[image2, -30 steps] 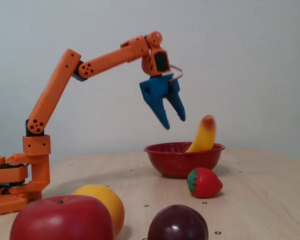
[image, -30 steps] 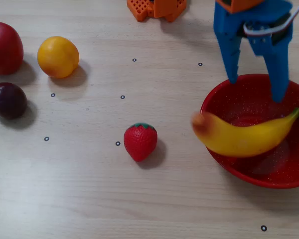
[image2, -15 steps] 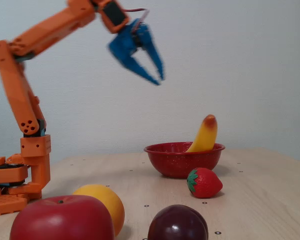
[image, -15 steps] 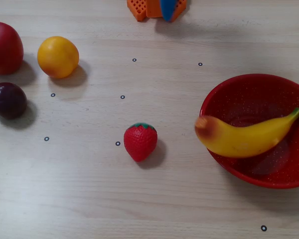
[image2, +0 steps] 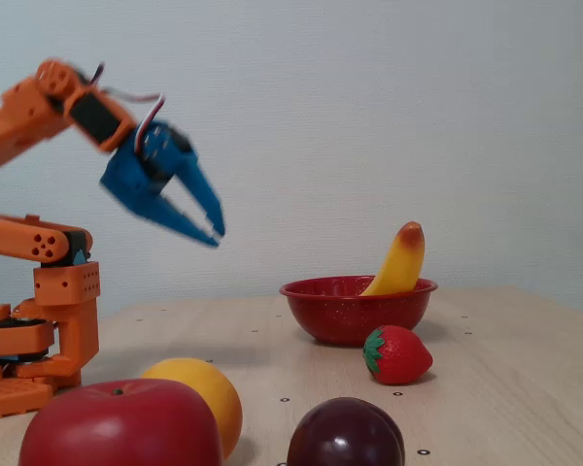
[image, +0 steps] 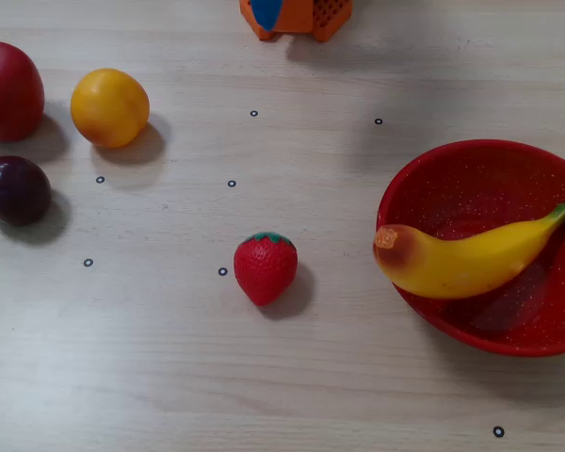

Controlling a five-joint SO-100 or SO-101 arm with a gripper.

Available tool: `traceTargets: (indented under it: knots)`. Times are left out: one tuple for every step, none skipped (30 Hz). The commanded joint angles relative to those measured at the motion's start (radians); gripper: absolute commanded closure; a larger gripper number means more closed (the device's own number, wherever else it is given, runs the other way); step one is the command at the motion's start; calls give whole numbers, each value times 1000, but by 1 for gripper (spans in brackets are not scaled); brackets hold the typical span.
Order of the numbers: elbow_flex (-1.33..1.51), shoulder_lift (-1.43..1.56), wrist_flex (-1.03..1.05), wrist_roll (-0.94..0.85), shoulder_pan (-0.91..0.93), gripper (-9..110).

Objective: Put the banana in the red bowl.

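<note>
The yellow banana (image: pixel 466 263) lies in the red bowl (image: pixel 471 179), its orange-brown end sticking out over the left rim and its green stem tip toward the right wall. In the side-on fixed view the banana (image2: pixel 399 262) leans up out of the red bowl (image2: pixel 355 309). My blue gripper (image2: pixel 214 229) hangs closed and empty in the air, far left of the bowl, near the arm's base. In the top-down fixed view only a blue sliver of the gripper (image: pixel 265 11) shows at the top edge.
A strawberry (image: pixel 265 267) sits left of the bowl. A red apple (image: pixel 9 89), an orange-yellow fruit (image: pixel 109 106) and a dark plum (image: pixel 14 189) stand at the left. The orange arm base (image2: pixel 34 335) is at the table's far side.
The gripper has pulled back from above the bowl, swung up, then dropped toward the arm's base. The banana, blurred a second ago, has settled in the bowl.
</note>
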Motion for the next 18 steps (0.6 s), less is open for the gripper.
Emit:
traceTargets:
  knots:
    - [32,69,-43,-35,-5,101]
    - [66,101,-51,-51,5,101]
    - [103,138,-58,-61,17,101]
    - [135,172,-71,-78,29,101]
    - [164,198,-77,-95,43,101]
    - [192,222,-86,-115,58,101]
    - [221,247,-100,-141,74,101]
    - [253,267,-114,-156,87,101]
    - [291,291,-141,-179,100,101]
    - [325,295,-172,-199,109,101]
    - [359,295,-209,-216,114,101]
    - [397,295,-250,-225,114,101]
    - [437,295,-295,-229,114,101]
    - [476,295,-336,-229,114,101]
    - [511,295,-370,-229,114,101]
    - [546,295,-393,-229,114,101]
    - [580,295,-411,-225,114,101]
    - [594,295,-405,-232,110,101]
